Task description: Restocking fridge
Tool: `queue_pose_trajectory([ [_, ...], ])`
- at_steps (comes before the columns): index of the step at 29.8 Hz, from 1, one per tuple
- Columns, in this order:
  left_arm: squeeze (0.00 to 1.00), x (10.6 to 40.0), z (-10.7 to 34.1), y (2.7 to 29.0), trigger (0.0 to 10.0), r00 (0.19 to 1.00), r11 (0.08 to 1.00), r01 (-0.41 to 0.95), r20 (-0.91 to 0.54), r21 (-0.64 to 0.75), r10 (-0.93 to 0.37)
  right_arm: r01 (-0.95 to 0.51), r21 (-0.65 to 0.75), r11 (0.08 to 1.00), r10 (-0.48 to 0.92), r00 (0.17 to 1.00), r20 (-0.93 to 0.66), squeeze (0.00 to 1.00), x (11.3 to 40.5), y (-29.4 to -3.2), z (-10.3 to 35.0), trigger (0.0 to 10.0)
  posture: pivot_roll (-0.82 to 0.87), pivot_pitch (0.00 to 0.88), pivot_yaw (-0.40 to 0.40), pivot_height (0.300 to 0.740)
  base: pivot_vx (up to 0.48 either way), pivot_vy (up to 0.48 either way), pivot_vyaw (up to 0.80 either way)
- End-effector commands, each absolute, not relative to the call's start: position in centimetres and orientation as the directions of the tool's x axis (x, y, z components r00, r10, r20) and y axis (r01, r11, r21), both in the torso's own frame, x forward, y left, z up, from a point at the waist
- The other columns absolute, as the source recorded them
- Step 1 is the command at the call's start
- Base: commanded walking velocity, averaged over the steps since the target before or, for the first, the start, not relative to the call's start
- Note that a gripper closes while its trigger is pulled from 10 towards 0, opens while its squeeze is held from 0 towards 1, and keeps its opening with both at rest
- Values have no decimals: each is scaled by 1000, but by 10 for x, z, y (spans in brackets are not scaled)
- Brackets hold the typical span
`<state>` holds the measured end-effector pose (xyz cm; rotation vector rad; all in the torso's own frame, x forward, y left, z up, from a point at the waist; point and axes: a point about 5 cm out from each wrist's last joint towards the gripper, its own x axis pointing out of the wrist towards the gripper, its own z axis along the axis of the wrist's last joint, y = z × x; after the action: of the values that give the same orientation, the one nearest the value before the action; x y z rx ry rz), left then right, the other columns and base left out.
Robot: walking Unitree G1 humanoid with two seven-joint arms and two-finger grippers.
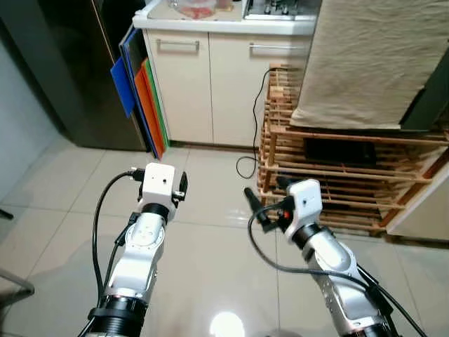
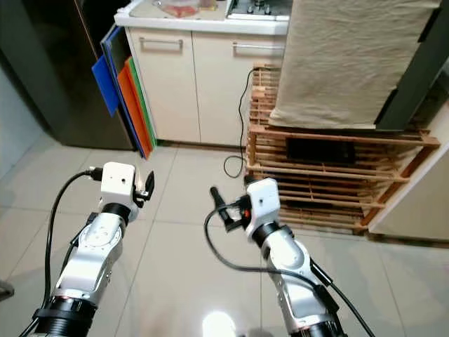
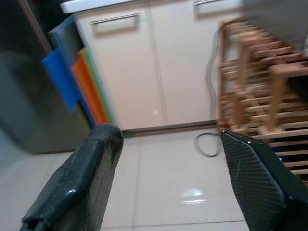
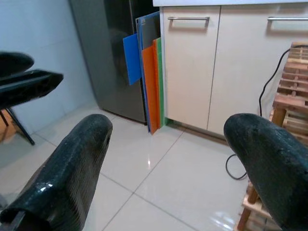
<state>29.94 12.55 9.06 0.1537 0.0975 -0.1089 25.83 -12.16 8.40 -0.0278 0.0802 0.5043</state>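
Dark fridge [image 1: 77, 77] at far left, door closed, standing against the pale wall. Just beside it, blue, orange and green boards [image 1: 144, 98] leaning upright in the gap between fridge and cream cabinet [image 1: 210, 84]. White surface [image 1: 224, 21] on top of the cabinet, carrying a plate of something reddish [image 1: 196, 8] and a metal hob [image 1: 277, 8]. Lower down, left hand [image 3: 168, 178] raised over the glossy floor tiles [image 1: 203, 260], fingers [image 3: 77, 178] spread wide apart, holding nothing. Black cable [image 1: 256, 119] trailing from the cabinet front to the floor. Right hand [image 4: 168, 173] held level with the left, fingers [image 4: 67, 173] likewise well apart and empty, pointed toward the boards and fridge. Further right, slatted wooden rack [image 1: 330, 168] draped with beige cloth [image 1: 372, 63], a dark flat object [image 1: 340, 151] lying on its shelf.
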Motion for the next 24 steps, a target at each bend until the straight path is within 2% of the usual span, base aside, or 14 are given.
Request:
queue_pose_trajectory([
  [1,0,301,92,134,10000,991,980,99,-105,170,-82,-510,-7,860,509,859,-49,0,261,-119,93,10000,-89,20,46,740,431,0,0],
  [5,0,302,93,138,10000,992,980,98,-99,172,-81,-593,-36,805,588,804,-91,0,251,-120,92,10000,-86,20,45,740,431,0,0],
  [8,0,303,93,139,10000,992,981,97,-96,170,-81,-590,-27,807,586,806,-88,0,251,-121,92,10000,-86,19,45,740,437,0,0],
  [20,0,306,96,145,10000,993,979,100,-86,175,-87,-432,117,894,443,891,-96,0,262,-145,80,10000,-87,29,49,740,468,0,0],
  [24,0,307,95,145,10000,992,980,104,-88,170,-90,-387,113,915,398,912,-100,0,267,-148,79,10000,-87,30,52,740,480,0,0],
])
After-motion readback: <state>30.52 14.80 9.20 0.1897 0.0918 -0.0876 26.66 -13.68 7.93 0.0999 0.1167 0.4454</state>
